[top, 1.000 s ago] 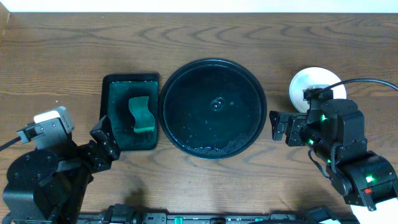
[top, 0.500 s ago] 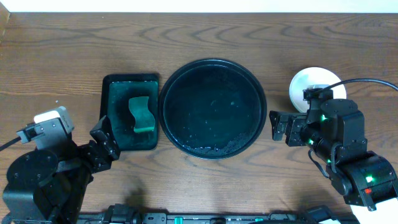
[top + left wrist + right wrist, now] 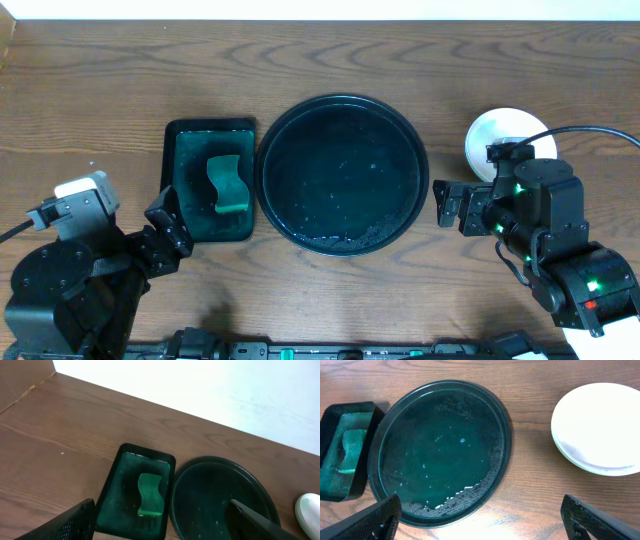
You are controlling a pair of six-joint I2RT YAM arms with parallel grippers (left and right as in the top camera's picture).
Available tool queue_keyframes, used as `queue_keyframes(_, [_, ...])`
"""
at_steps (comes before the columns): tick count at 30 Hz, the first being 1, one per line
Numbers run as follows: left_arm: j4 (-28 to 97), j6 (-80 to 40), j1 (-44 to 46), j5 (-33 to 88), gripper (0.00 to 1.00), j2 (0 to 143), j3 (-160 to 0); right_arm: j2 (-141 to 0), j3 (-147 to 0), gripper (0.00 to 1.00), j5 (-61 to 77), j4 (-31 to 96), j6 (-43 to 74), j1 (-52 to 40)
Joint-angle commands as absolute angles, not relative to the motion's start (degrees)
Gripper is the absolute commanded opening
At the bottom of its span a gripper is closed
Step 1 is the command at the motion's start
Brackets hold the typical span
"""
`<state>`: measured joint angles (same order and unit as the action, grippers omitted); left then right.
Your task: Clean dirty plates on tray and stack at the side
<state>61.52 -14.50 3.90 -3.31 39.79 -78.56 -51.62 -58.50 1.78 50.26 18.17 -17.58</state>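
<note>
Otherwise unchanged from a second ago, the scene differs in one detail: the small ripple then visible at the centre of the liquid in the tray (image 3: 340,98) has settled, and the film now lies flat, with pale bubbles along the near edge. Both arms keep the poses they held. The left end effector (image 3: 168,228) hangs over the surface (image 3: 320,50) just beside the near left corner of the green tray (image 3: 190,180), its fingers (image 3: 65,525) spread most of the way and holding nothing. The right end effector (image 3: 447,203) hovers just right of the tray, fully spread and empty. The dirty plates (image 3: 500,135) sit as a white stack on the bare surface to the right of the tray, apart from its rim. From overhead the near half of the stack is covered by the right arm and its cable; the left wrist view cuts it off at the frame edge; the right wrist view shows layered rims at its lower left edge, but how many plates lie there cannot be told. The sponge (image 3: 228,185) lies in the green tray, its lower edge standing out bright green against the wet floor of that tray.
</note>
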Motion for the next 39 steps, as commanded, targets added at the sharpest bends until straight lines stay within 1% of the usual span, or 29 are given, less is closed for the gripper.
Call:
queue_keyframes(1, [61.49, -13.32, 3.7, -3.01, 0.82, 40.03, -78.98, -51.7, -58.52, 0.99, 1.76, 49.28, 17.58, -18.46])
queue_keyframes(7, [61.49, -13.32, 3.7, -3.01, 0.82, 40.03, -78.98, -46.59, -54.3, 0.99, 0.95, 41.74, 18.09, -17.15])
queue_keyframes(15, [61.49, -13.32, 3.7, -3.01, 0.83, 40.03, -78.98, -27.73, -33.69, 0.99, 0.97, 24.14, 25.28, -12.01])
queue_keyframes(18, [61.49, -13.32, 3.7, -3.01, 0.83, 40.03, -78.98, -19.88, -26.2, 0.99, 1.56, 19.42, 26.57, -10.04])
queue_keyframes(23, [61.49, -13.32, 3.7, -3.01, 0.82, 40.03, -78.98, -8.6, -17.8, 0.99, 1.78, 18.46, 26.52, -8.56])
queue_keyframes(29, [61.49, -13.32, 3.7, -3.01, 0.82, 40.03, -78.98, -0.45, -11.99, 0.99, 1.8, 18.37, 26.55, -7.35])
queue_keyframes(35, [61.49, -13.32, 3.7, -3.01, 0.82, 40.03, -78.98, -0.32, -8.82, 0.99, 3.29, 17.5, 26.11, -4.91])
queue_keyframes(39, [61.49, -13.32, 3.7, -3.01, 0.83, 40.03, -78.98, -0.32, -6.15, 0.99, 10.5, 15.2, 22.24, -0.43])
